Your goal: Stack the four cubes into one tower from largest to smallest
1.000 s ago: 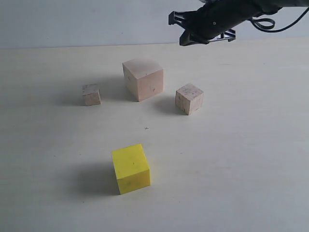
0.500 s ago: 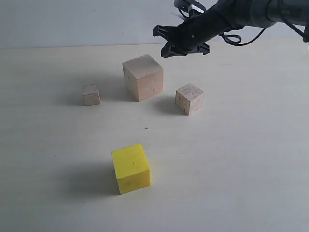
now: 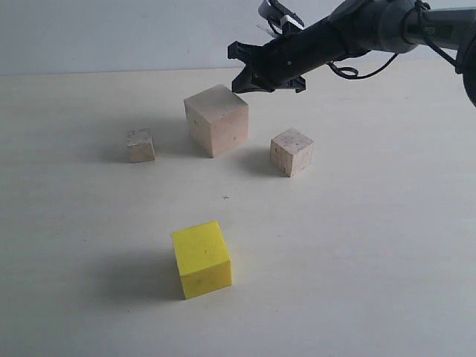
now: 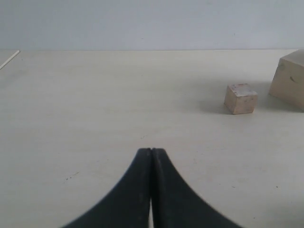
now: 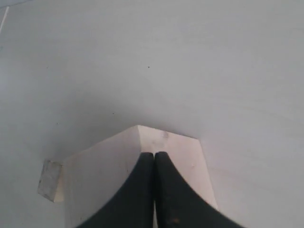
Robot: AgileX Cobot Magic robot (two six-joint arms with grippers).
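Cubes are all sitting apart on the table, so by the look of it the tower is not yet begun and the work is at its opening step. At the far left, outside the exterior view, the left gripper is hanging high over bare tabletop with its jaws pressed together, pinching nothing. The tiny cube is resting at middle left of the frame, the yellow cube is lying alone at lower centre, and the large cube is standing at upper centre with the medium cube near its right. The right gripper is reaching in from the upper right, jaws pressed together and empty, poised at the large cube's top rear corner; whether it is touching cannot be told. Next, an arm is probably needing to keep its jaws shut and push the large cube left up against the tiny one.
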